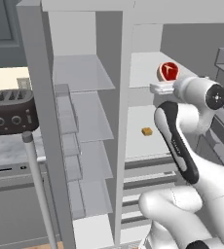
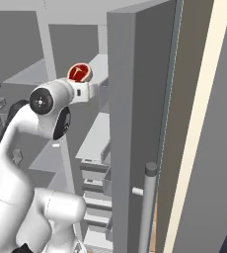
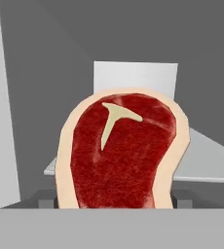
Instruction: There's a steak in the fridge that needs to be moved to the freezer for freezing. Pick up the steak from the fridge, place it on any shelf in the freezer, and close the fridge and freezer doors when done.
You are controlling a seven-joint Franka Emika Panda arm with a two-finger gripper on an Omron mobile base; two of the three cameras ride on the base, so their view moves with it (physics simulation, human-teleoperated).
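Observation:
The steak point(image 1: 168, 71) is a red round piece with a pale tan rim and a white T mark. It stands on edge between my gripper's point(image 1: 164, 81) fingers, at the level of the upper white shelf inside the fridge point(image 1: 144, 63). From the right base the steak point(image 2: 79, 72) shows just above the white hand. In the hand view the steak point(image 3: 121, 155) stands close up, with my gripper point(image 3: 114, 200) shut on its lower part and grey fingertips point(image 3: 183, 198) showing on either side. The freezer point(image 1: 87, 121) with thin grey shelves lies to the left, past the divider.
A small orange-yellow cube point(image 1: 146, 131) lies on the fridge's middle shelf, with drawers below. The freezer door point(image 1: 43, 121) stands open at the left, its bar handle point(image 1: 36, 185) facing me. The open fridge door point(image 2: 135, 123) with its handle point(image 2: 147, 207) rises at the right. A dark toaster point(image 1: 9, 113) sits on the counter.

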